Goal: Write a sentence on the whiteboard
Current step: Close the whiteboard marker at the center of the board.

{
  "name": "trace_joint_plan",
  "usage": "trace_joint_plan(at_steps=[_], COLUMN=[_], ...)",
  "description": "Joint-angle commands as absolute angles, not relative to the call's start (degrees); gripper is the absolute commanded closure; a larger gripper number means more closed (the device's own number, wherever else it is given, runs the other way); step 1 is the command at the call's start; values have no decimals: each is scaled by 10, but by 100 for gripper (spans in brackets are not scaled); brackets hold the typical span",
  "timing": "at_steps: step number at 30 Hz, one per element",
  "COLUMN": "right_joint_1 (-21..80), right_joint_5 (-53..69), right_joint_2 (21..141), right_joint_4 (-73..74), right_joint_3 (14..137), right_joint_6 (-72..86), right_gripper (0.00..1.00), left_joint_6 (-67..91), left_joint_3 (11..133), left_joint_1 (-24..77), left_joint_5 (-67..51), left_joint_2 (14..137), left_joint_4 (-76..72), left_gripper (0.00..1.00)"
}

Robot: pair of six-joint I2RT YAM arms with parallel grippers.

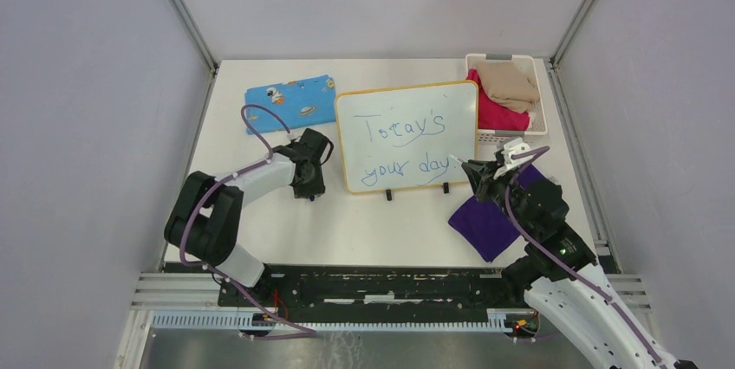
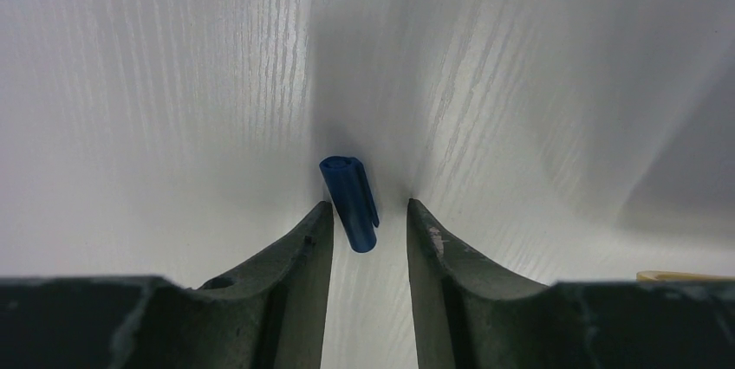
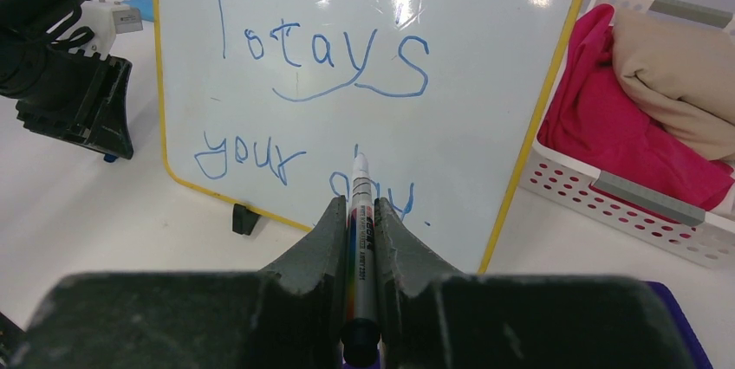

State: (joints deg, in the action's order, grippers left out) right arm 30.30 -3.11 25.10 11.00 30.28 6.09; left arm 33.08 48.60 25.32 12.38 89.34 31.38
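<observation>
Two lines of blue writing are up on the whiteboard [image 1: 407, 135], which sits mid-desk with its two black clips on the near edge, between the blue patterned cloth [image 1: 290, 99] and the white basket [image 1: 504, 137]. The sentence [image 1: 406, 145] reads "Todays" above and "your day" below. By my read that is close to finished; a last stroke or full stop may remain, and then capping the pen.

The right arm comes in from the near right corner, passing over the purple cloth [image 1: 485, 222]. Its forearm is angled inward toward the board's lower right corner. The right tool [image 3: 361, 213] is clamped tight on the marker [image 3: 360, 180], with the tip aimed at the word "day". I can't tell whether the tip is touching the board.

On the left, the elbow is folded back and the forearm is stretched toward the board's left edge, wrist pointing down at the desk [image 1: 364, 222]. The left tool [image 2: 368, 213] has its jaws parted, straddling the blue marker cap [image 2: 348, 196], which lies loose on the desk and is not pinched.
</observation>
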Motion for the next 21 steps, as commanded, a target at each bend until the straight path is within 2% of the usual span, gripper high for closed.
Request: trace_joint_plan(at_steps=[1,13,21], right_joint_1=[307,307,307], right_joint_5=[-43,-48,-46], right_joint_2=[242,242,244], right_joint_4=[84,86,85], right_joint_3=[301,300,301], right_joint_6=[56,53,54], right_gripper=[100,100,100], left_joint_6=[363,365,351], left_joint_3=[493,490,480], left_joint_1=[255,255,255], left_joint_5=[162,171,170], left_joint_2=[913,937,938], left_joint_4=[312,304,301], left_gripper=[59,69,71])
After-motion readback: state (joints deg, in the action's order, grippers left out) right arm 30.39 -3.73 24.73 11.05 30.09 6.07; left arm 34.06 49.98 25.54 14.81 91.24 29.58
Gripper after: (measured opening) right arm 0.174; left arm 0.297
